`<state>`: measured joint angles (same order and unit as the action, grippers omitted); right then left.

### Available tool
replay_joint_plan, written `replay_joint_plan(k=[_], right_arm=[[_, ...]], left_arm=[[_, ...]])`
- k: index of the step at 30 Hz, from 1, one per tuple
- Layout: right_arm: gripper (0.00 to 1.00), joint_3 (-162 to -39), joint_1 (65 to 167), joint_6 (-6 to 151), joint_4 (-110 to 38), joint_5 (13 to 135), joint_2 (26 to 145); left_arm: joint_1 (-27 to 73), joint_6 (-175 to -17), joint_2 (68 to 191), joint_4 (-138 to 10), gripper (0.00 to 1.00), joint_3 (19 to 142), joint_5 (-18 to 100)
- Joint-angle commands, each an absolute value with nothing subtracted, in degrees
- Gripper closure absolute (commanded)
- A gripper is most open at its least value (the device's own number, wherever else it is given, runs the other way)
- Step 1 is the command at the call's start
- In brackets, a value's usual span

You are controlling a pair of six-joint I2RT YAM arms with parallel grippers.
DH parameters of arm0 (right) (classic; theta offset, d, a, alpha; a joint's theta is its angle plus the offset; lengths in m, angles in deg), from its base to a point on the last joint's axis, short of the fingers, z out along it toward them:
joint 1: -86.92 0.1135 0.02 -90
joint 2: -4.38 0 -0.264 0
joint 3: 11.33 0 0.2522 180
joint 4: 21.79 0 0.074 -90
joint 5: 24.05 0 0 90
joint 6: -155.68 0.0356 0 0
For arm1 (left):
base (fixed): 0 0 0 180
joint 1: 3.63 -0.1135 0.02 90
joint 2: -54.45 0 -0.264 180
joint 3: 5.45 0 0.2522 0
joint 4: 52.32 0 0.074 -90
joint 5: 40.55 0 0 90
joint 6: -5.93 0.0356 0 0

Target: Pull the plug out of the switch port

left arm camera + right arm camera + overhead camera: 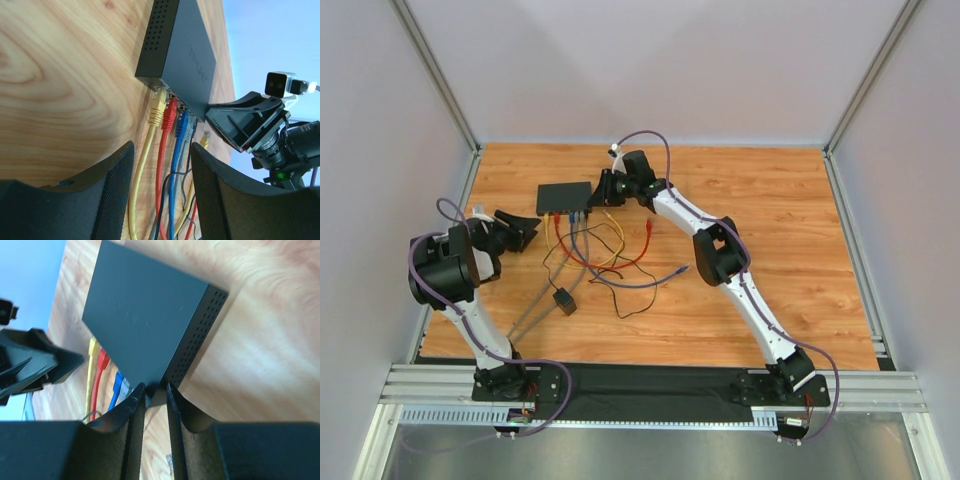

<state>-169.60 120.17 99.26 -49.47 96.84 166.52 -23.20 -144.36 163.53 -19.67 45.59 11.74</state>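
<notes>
Right fingers (131,435) pinch a corner of the switch (140,325), nearly closed; left fingers (112,195) stand half open, holding nothing.

The table (770,250) is smooth wood-grain, lightly satin. The switch (185,55) has a matt black shell, possibly metal, its side perforated. Its cable plugs (158,107) are ribbed plastic. The left hand (162,155) has matt black fingers (115,195) with fine mesh texture.
</notes>
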Motion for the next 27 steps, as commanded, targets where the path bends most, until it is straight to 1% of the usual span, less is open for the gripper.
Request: replay_joint_plan(k=[1, 7, 10, 12, 18, 20, 24, 27], right_arm=[[0.75, -169.9, 121.0, 99.2, -50.8, 103.8, 167.2], [0.75, -166.0, 121.0, 97.9, -51.8, 105.6, 165.0], [0.72, -164.8, 120.8, 98.5, -50.9, 105.4, 164.4], [0.71, -163.3, 120.7, 100.0, -48.8, 104.9, 163.7], [0.71, -163.6, 120.2, 101.5, -47.8, 105.0, 163.5], [0.71, -163.6, 120.1, 101.3, -47.8, 105.0, 163.3], [0.71, -163.6, 119.7, 100.9, -48.1, 104.9, 162.9], [0.72, -163.6, 119.4, 101.0, -47.9, 104.9, 162.9]], left_arm=[[-23.1, -144.1, 161.6, -19.8, 0.43, 44.4, 13.5], [-22.9, -145.1, 162.2, -20.2, 0.43, 45.0, 14.6], [-22.1, -145.3, 163.3, -20.3, 0.43, 47.2, 15.6], [-21.3, -146.7, 165.9, -19.4, 0.43, 48.8, 16.4], [-20.9, -150.4, 170.8, -15.0, 0.46, 50.8, 16.1], [-20.7, -149.8, 170.1, -16.8, 0.47, 51.3, 17.4], [-19.3, -145.0, 169.0, -25.3, 0.46, 54.8, 17.9], [-19.2, -144.3, 168.7, -26.3, 0.48, 55.0, 17.8]])
